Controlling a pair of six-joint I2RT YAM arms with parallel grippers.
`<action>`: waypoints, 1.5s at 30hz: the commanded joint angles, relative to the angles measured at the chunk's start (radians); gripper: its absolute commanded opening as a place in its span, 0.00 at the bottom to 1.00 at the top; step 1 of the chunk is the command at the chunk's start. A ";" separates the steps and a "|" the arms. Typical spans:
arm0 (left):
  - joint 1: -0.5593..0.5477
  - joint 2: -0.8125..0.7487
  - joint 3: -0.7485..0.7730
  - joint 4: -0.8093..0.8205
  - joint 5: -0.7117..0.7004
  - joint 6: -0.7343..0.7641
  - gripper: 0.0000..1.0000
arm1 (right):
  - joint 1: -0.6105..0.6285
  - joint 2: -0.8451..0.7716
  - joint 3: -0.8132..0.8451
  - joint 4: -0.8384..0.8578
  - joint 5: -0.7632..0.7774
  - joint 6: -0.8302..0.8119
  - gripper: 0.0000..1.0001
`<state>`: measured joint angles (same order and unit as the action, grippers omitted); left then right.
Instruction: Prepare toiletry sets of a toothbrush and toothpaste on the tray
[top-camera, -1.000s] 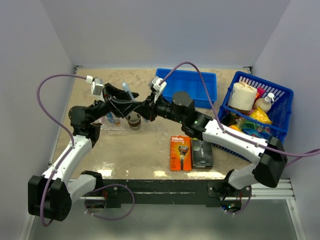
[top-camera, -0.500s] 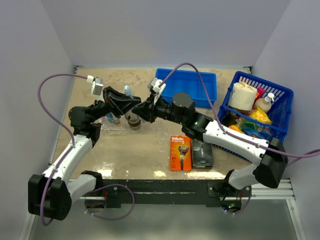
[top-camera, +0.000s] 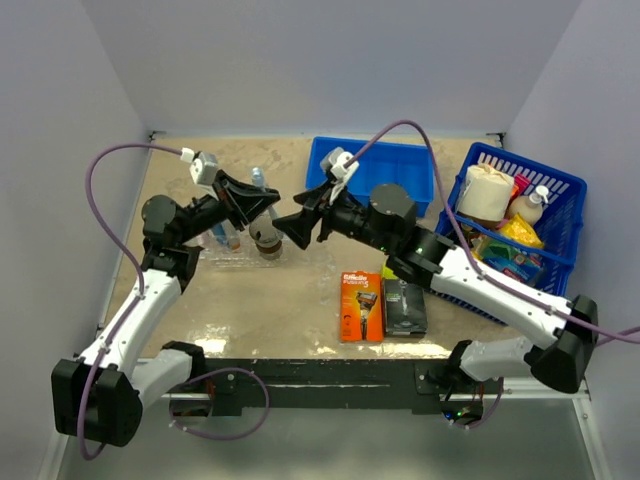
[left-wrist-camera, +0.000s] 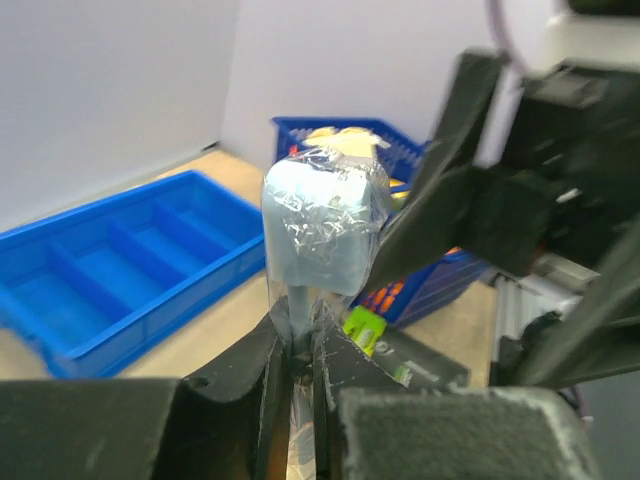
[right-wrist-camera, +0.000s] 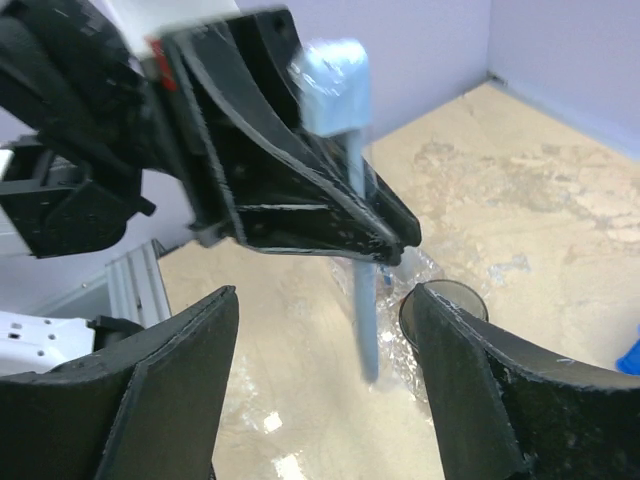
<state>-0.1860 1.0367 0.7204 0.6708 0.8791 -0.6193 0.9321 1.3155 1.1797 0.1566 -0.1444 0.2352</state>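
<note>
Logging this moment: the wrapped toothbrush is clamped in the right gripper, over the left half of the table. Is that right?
Wrong gripper. The wrapped toothbrush is clamped in the left gripper, over the left half of the table. The left wrist view shows its fingers pinched on the handle. The right gripper stands open beside it.

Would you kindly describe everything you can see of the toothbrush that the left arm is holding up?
The toothbrush is pale blue, with a blocky head on a slim stem, sealed in crinkled clear wrapping. It stands roughly upright, head up, apparently held above the table. The left gripper has its jaws closed on the stem just below the head, and the lower stem hangs free beneath them. The right gripper faces it with jaws wide open, apparently not touching.
</note>
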 joint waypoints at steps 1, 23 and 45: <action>-0.016 -0.064 0.067 -0.267 -0.121 0.279 0.00 | -0.035 -0.085 0.090 -0.124 -0.013 -0.019 0.77; -0.128 -0.075 0.080 -0.378 0.144 0.421 0.00 | -0.110 0.094 0.413 -0.470 -0.386 -0.068 0.76; -0.139 -0.056 0.082 -0.382 0.161 0.426 0.00 | -0.095 0.120 0.408 -0.447 -0.405 -0.100 0.48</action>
<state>-0.3168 0.9779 0.7620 0.2668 1.0191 -0.2161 0.8314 1.4517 1.5620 -0.3283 -0.5186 0.1490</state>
